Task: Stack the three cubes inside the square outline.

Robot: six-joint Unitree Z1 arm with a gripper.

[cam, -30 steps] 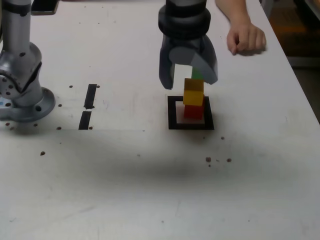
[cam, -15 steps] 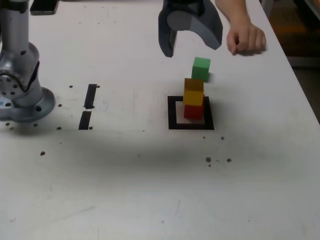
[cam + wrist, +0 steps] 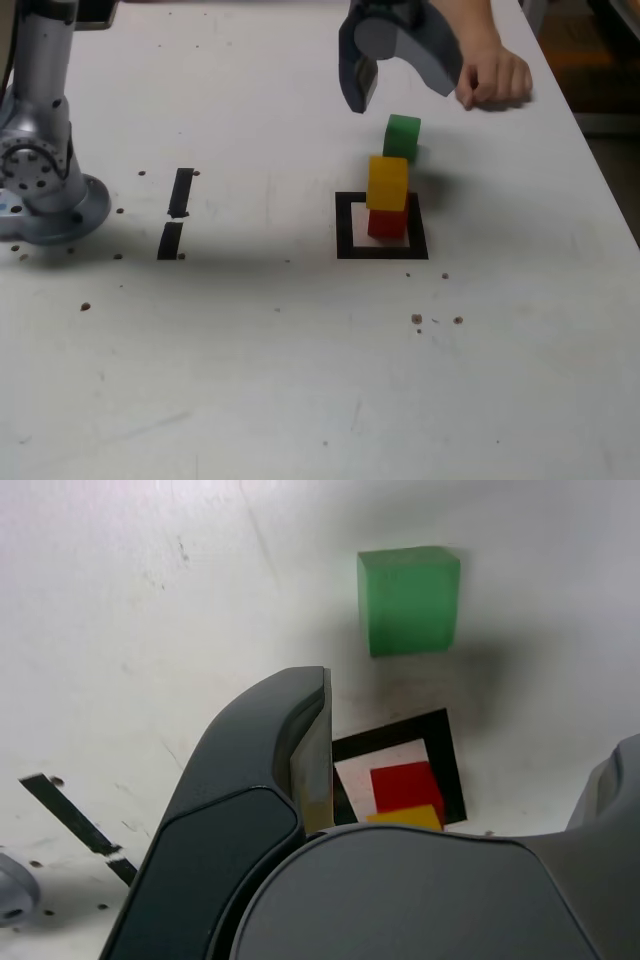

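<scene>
Claw jaws stand spread wide with nothing between them, raised clear above the table. Below it and a little nearer the exterior camera, the green cube sits alone on the white surface, just outside the square outline. Further toward that camera, the yellow cube rests on the red cube inside the outline, a stack of 2. The green cube probably lies there because it has yet to be lifted on as number 3, and the wide jaws suit coming down around it.

From the wrist view, the green cube shows apart from the outline, and the yellow cube sits squarely on the red cube, leaving much of the red side showing. Both views show the arm's base and 2 short tape strips; only the exterior view shows a person's hand resting on the table just beside the claw.
</scene>
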